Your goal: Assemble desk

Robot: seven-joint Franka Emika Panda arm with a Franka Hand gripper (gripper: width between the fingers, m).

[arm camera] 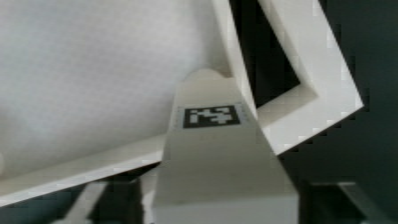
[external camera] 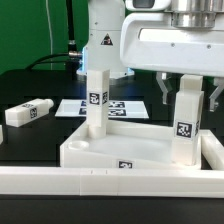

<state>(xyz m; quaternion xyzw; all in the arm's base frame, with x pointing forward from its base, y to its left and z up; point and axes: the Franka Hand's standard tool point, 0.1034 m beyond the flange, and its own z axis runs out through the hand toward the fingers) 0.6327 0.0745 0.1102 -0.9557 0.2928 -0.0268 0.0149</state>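
The white desk tabletop lies with its raised rim up, and it fills much of the wrist view. One white tagged leg stands upright in its far corner toward the exterior view's left. My gripper is opening around a second tagged leg, which stands upright in the corner toward the exterior view's right. In the wrist view this leg sits between the dark fingers of my gripper. A third leg lies loose on the black table at the exterior view's left.
The long white border rail runs along the front and up the right side, close to the tabletop; its corner shows in the wrist view. The marker board lies flat behind the tabletop. The robot base stands behind it.
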